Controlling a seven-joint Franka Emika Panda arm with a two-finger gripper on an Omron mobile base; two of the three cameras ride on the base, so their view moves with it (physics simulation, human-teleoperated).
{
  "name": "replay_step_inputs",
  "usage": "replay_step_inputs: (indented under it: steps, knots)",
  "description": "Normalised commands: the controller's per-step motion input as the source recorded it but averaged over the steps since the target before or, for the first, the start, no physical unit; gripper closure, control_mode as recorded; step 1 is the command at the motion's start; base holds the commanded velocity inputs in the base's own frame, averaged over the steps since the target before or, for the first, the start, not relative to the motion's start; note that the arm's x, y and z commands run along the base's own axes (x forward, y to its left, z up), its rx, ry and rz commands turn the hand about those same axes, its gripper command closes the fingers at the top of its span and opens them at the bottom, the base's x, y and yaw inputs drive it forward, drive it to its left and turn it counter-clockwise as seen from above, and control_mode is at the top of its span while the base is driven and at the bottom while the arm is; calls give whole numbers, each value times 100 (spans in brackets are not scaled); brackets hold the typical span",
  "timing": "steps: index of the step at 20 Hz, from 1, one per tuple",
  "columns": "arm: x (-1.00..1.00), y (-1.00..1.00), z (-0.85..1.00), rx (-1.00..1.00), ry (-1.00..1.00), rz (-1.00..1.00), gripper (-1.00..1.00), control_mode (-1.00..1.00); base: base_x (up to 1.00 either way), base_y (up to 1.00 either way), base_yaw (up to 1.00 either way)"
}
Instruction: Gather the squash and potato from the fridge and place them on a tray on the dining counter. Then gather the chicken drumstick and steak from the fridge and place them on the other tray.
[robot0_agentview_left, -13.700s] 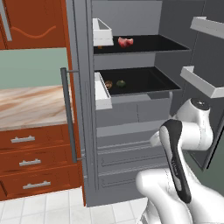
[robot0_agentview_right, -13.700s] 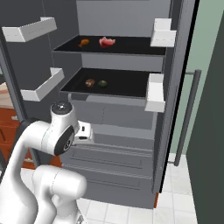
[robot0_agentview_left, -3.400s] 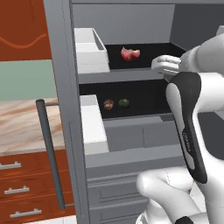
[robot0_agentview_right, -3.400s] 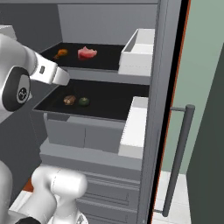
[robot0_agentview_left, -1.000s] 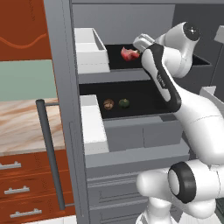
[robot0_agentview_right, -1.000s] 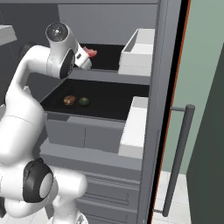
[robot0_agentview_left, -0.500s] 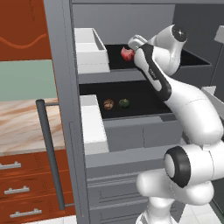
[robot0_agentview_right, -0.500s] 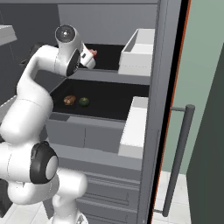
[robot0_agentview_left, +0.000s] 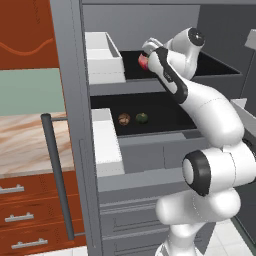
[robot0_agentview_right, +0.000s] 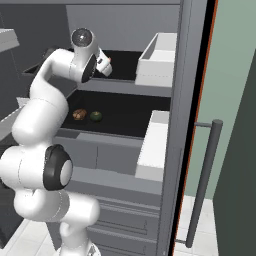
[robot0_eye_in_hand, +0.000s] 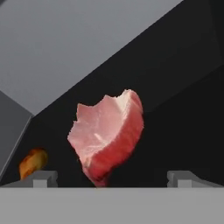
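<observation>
Rises from the base at 5 o'clock in the left base view and from 7 o'clock in the right base view, white links stacked over dark joints. Bends at a round dark-capped joint low down, climbs through a thick white upper link, then folds over at a dark-capped elbow near the top. Reaches forward and slightly down from there, wrist leading toward 11 o'clock in the left base view. Ends in the gripper (robot0_eye_in_hand: 112, 177), jaws spread wide, 2 fingertips (robot0_eye_in_hand: 40, 178) standing at 7 and 5 o'clock in the hand view, well apart, nothing clamped between them.
</observation>
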Motion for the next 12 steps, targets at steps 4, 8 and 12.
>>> replay_step_inputs:
  steps: [4,8,12]
  knots:
    - [39,7,-4,0,0,0,-100,-100,0,0,0]
    - [26,11,-10,0,0,0,-100,-100,0,0,0]
    - [27,9,-16,0,1,0,-100,-100,0,0,0]
